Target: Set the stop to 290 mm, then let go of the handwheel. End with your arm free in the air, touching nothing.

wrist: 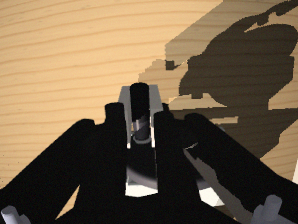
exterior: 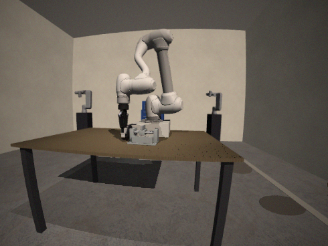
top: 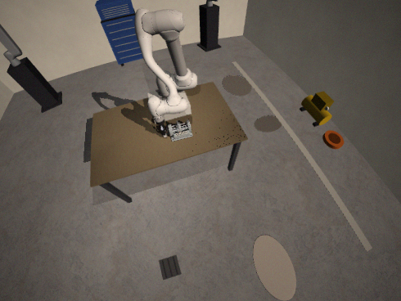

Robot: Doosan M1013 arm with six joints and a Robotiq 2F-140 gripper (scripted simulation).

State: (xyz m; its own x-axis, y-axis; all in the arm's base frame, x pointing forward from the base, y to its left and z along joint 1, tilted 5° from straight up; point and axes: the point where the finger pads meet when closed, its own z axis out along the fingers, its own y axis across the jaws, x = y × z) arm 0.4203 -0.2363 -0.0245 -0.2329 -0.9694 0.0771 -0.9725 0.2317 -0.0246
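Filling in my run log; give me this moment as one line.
gripper: shut on handwheel | fixture: on table | release: not yet done
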